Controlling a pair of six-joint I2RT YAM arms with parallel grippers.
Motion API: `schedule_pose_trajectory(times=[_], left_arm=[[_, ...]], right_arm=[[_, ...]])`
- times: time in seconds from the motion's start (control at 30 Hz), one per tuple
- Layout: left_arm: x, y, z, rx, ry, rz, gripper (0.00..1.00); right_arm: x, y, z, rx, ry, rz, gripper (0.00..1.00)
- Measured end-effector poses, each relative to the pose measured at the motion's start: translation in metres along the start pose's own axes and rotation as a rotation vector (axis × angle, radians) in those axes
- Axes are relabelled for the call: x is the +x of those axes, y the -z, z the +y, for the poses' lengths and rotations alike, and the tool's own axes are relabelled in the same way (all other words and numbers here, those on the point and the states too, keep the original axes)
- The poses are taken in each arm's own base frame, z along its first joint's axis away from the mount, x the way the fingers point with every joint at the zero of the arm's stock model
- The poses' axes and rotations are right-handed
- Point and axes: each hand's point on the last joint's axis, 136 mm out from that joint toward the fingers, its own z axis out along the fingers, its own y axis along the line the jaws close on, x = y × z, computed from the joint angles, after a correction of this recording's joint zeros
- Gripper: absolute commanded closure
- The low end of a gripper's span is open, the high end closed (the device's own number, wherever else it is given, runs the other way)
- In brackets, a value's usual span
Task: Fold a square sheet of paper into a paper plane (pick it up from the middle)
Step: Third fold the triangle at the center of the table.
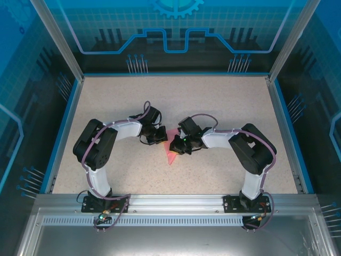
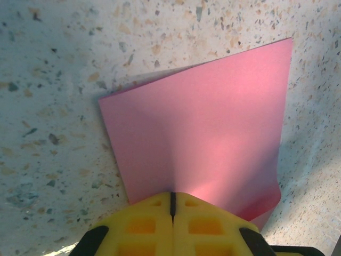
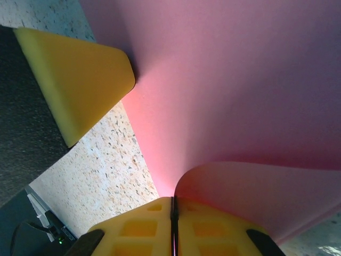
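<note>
Paper [image 2: 202, 122]: thin, pink-red, matt, smooth; faint sheen where curled.
Table [image 1: 224, 101]: speckled stone-look top, matt, finely grained.
Pads [image 2: 144, 224]: yellow, soft plastic or foam by look, matt, moulded recesses.
Arm shells [image 1: 125, 130]: white and black plastic, slight gloss.
Frame rail [image 1: 176, 201]: bare metal, brushed.

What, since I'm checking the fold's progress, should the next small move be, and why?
Probably the right gripper should carry its pinched edge over and down while the left gripper holds. Both are shut on the square sheet of paper, which curls over beside the right gripper but is not yet flattened into a crease.
</note>
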Motion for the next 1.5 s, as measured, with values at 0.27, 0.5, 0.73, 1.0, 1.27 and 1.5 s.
schedule_pose_trajectory(times=[0.27, 0.5, 0.73, 1.0, 1.27, 1.5], left_arm=[[0.0, 0.0, 0.0, 0.0, 0.0, 0.0, 0.97], [0.0, 0.0, 0.0, 0.0, 0.0, 0.0, 0.97], [0.0, 0.0, 0.0, 0.0, 0.0, 0.0, 0.97], [0.0, 0.001, 0.0, -0.004, 0.003, 0.003, 0.96], [-0.02, 0.025, 0.011, 0.002, 0.062, -0.047, 0.95], [-0.033, 0.054, 0.0, 0.05, 0.055, -0.113, 0.94]], right_arm=[[0.0, -0.002, -0.003, 0.006, -0.003, 0.004, 0.9], [0.001, -0.005, -0.006, 0.013, -0.006, 0.01, 0.9], [0.002, -0.006, -0.005, 0.009, 0.001, 0.016, 0.88], [0.002, -0.006, -0.003, 0.0, 0.015, 0.019, 0.77], [0.002, -0.006, 0.004, -0.014, 0.034, 0.024, 0.62], [0.002, -0.005, 0.008, -0.026, 0.047, 0.029, 0.58]])
